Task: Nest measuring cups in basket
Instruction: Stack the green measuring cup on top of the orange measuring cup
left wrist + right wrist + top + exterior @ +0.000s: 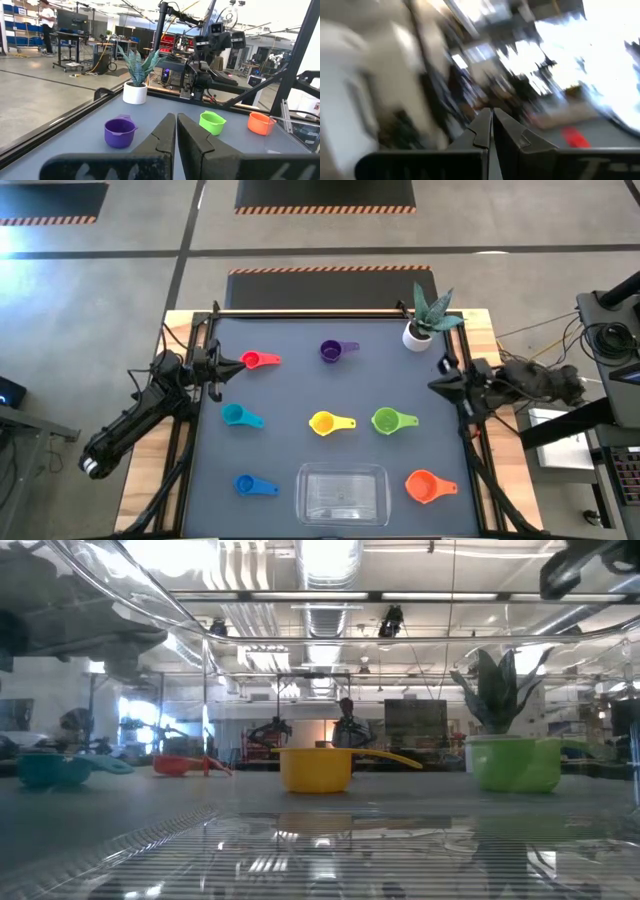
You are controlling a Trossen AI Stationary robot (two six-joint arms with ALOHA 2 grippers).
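Several measuring cups lie apart on the dark table: red (262,360), purple (338,350), teal (240,416), yellow (328,423), green (390,420), blue (253,485) and orange (427,486). The clear basket (343,493) stands at the near edge with nothing in it. My left gripper (237,362) is shut at the table's left edge, pointing level, its tips near the red cup. My right gripper (435,385) is shut at the right edge, holding nothing. In the left wrist view the purple cup (120,132), green cup (212,122) and orange cup (260,123) show beyond the shut fingers (176,131).
A small white pot with a spiky plant (420,330) stands at the far right corner of the table. Black frame rails (200,410) run along the left and right sides. Open table lies between the cups. The right wrist view is blurred.
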